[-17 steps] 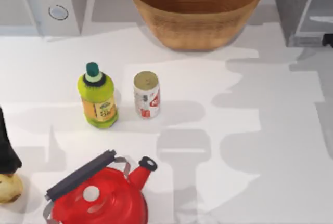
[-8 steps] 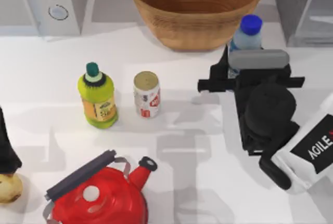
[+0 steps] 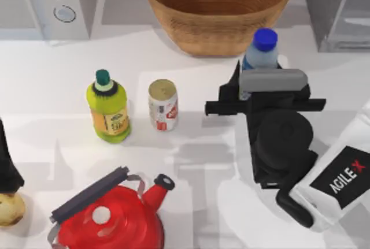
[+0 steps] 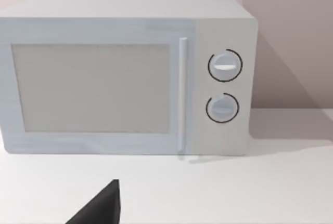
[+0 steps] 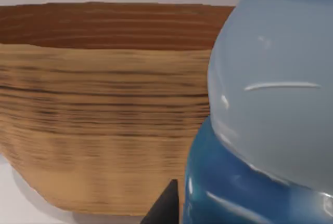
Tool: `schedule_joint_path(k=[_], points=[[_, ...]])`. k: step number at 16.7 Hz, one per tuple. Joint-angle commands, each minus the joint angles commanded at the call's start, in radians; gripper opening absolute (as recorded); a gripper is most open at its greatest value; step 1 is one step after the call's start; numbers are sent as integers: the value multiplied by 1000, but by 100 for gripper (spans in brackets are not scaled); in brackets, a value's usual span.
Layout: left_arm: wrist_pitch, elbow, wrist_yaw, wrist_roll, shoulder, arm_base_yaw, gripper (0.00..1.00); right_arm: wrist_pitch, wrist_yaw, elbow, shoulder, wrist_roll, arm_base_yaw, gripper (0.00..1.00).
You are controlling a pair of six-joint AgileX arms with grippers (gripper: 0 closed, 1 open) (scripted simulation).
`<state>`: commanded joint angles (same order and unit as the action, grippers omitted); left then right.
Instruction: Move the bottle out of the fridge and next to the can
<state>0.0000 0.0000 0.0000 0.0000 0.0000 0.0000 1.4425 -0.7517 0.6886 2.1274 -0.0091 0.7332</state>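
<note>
While my right gripper [image 3: 254,84] grips the bottle [image 3: 261,52], I see its blue cap and clear body poking past the fingers. Arm casing reads "AGILE X". The can [image 3: 163,105], white-and-red label, sits well apart.

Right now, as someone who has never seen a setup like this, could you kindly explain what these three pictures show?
This is a simulated table with two AgileX robot arms, each ending in a two-finger gripper.

The top view looks down on the white table. The right gripper holds the clear water bottle with a blue cap, out of the grey fridge at the far right corner. To its left stand the small white-and-red tin can and a yellow-green bottle with a dark green cap. A wooden bowl sits behind, a red kettle in front.

The right wrist camera sees that water bottle close up against the bowl. The left arm is parked; its wrist camera faces a white microwave with two round knobs.
</note>
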Motion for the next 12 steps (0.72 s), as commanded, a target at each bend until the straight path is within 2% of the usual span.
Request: schedule_joint_path(k=[6,12], points=[[0,0,0,0,0,0,100,3,-4,-4,2,-2,3,0],[0,0,0,0,0,0,100,3,-4,-4,2,-2,3,45]])
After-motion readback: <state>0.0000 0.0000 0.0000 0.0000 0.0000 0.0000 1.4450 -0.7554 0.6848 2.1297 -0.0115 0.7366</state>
